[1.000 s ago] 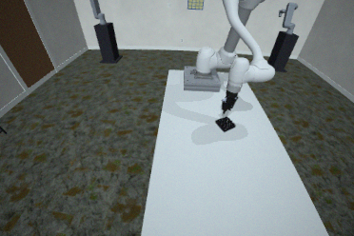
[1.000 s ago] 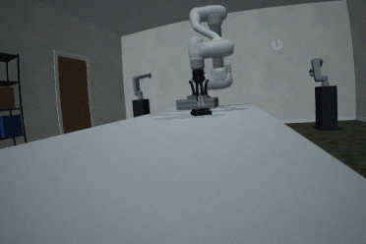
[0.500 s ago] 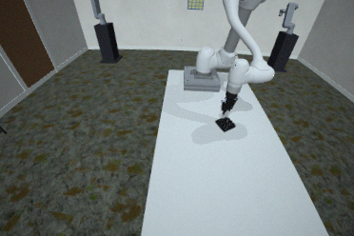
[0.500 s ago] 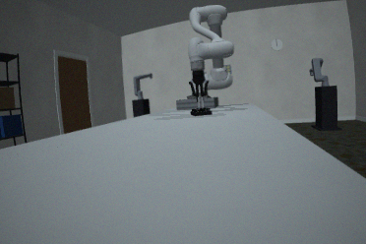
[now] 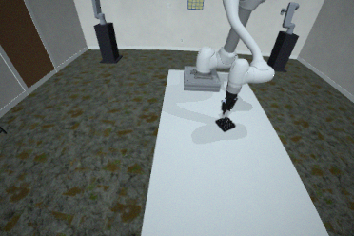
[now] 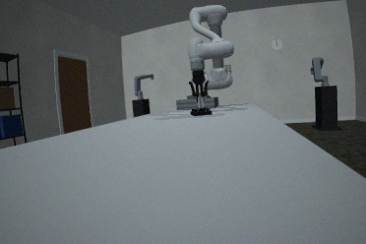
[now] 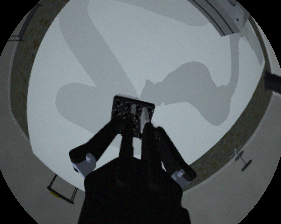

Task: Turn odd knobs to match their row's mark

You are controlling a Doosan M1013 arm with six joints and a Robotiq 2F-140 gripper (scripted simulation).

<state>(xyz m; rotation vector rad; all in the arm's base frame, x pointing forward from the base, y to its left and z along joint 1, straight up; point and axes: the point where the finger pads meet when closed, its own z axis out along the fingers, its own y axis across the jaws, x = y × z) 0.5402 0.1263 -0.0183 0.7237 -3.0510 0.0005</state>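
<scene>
Knob box [image 5: 223, 127] [image 6: 201, 112] [image 7: 122, 100] on the white table [image 5: 209, 169] [image 6: 187, 175] [image 7: 56, 60], near the arm's base [image 5: 202, 84] [image 6: 184, 103] [image 7: 226, 20]. Gripper [image 5: 226, 114] [image 6: 201, 108] [image 7: 138, 110] right over it, fingers close together with a narrow gap; can't tell if a knob is between them. Risk: fingers brushing a neighbouring knob while turning, since knobs sit tight; off-centre grip could shove the box. Looks: dark, squarish, small pale marks (names unreadable).

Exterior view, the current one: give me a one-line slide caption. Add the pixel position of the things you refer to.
White jointed robot arm [image 6: 213, 48] reaching its black end effector [image 6: 201, 109] down to a small black knob box [image 6: 201, 112].
</scene>
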